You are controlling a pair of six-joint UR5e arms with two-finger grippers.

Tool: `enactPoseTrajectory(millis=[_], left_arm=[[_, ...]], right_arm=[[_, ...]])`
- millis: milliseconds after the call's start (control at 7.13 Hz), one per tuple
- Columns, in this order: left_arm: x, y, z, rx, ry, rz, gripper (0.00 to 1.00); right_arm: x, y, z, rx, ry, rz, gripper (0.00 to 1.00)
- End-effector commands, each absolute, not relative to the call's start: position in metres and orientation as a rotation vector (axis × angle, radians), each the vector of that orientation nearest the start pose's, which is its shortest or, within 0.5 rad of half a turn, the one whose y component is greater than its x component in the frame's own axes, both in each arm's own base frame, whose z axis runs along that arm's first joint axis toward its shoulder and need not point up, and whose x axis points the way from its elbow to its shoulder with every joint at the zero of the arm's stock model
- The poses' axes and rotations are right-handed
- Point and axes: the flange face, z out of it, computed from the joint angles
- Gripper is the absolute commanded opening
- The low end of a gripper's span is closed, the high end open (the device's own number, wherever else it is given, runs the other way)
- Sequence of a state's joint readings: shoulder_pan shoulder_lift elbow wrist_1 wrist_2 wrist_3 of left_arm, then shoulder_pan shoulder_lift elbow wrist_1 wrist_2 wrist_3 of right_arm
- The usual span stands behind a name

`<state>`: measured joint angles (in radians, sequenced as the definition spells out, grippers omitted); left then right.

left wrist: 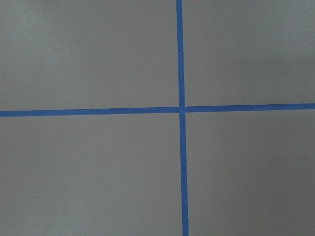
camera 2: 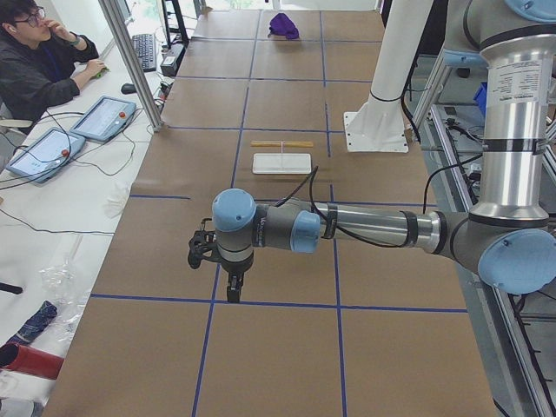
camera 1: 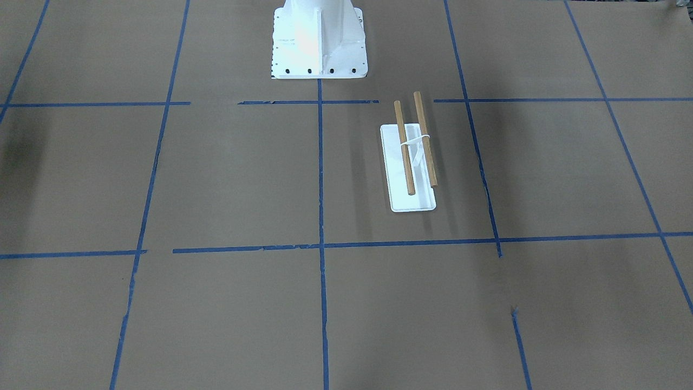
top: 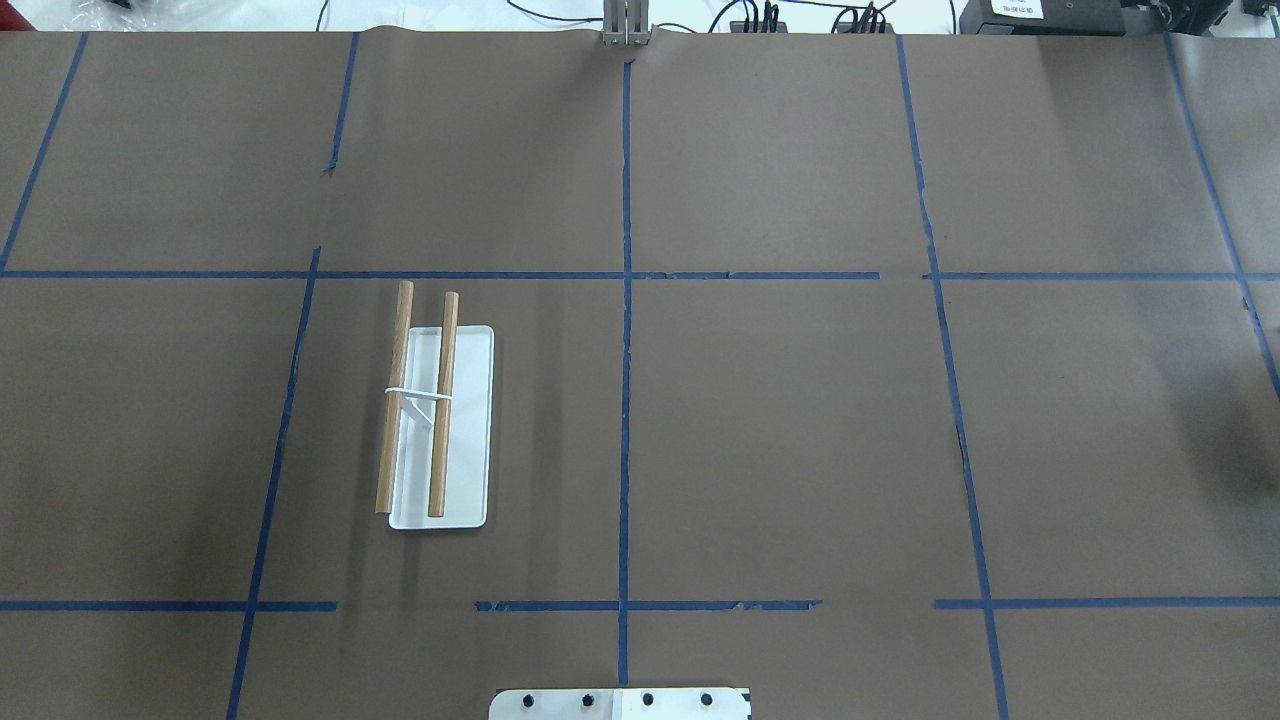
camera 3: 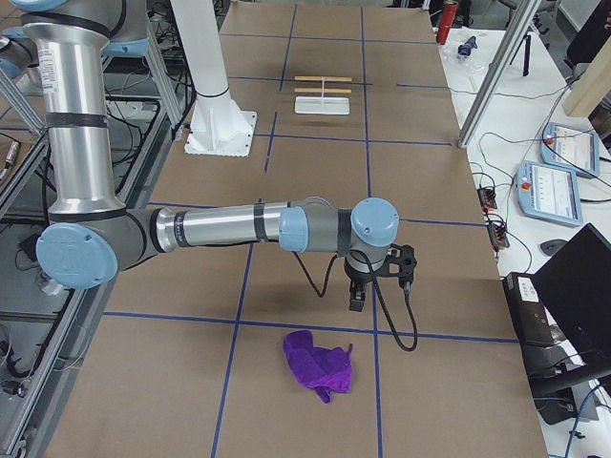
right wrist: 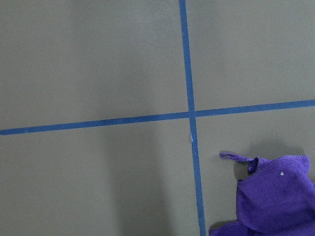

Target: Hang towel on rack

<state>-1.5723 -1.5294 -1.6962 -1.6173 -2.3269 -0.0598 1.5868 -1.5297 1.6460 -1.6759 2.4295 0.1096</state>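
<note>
Jaw spread cannot be told for right gripper [camera 3: 357,303] or left gripper [camera 2: 233,294]. Purple towel [camera 3: 318,367] lies crumpled near the right gripper, well apart from the two-bar rack [top: 468,440]. Pickup seems not yet begun; the next move calls for descending onto the towel.

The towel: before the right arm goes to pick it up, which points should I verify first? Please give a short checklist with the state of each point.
1. Towel lies free, nothing on it: ok.
2. Right gripper centred over the towel: not ok; the towel sits in the lower right corner of the right wrist view.
3. Right gripper open for the grasp: cannot tell.
4. Rack upright, both rods bare: ok.
5. Left gripper away from the rack: ok.
</note>
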Motion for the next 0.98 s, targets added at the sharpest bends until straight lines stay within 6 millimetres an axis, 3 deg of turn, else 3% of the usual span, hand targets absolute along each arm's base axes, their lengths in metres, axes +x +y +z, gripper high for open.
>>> enactPoseTrajectory(millis=[0, 280, 841], left_arm=[[-0.066, -0.481, 0.611, 0.106, 0.758, -0.007, 1.0], [-0.066, -0.481, 0.611, 0.106, 0.758, -0.007, 1.0], [-0.066, -0.482, 0.61, 0.108, 0.758, -0.007, 1.0]], right_arm=[[0.069, -0.484, 0.679, 0.047, -0.793, 0.036, 1.0], [0.069, -0.468, 0.784, 0.124, -0.773, -0.065, 1.0], [0.068, -0.444, 0.833, 0.041, -0.774, -0.031, 1.0]])
